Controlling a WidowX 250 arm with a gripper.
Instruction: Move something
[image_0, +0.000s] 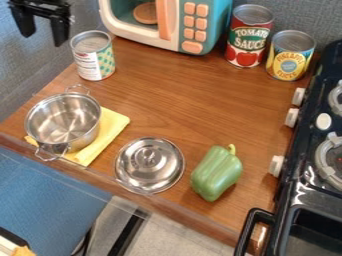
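Toward the upper left of the camera view, the gripper (44, 38) hangs with its fingers apart, nothing between them. Which thing the task means, I cannot tell. Near the worktop's (180, 95) front left corner, an uncovered metal pot (63, 120) stands partly on a folded yellow cloth (112, 127). The lid (149, 165) lies just beside the cloth, knob up, by the front edge; right of it, near that edge, lies a green pepper (217, 173), its stem toward the far side. A patterned can (94, 60) stands upright by the left edge. Along the far edge is a toy microwave (224, 17); right of it, toward the far right corner, stand a red can (249, 42) and a yellow can (290, 60). A black stove (304, 192) lines the right edge.
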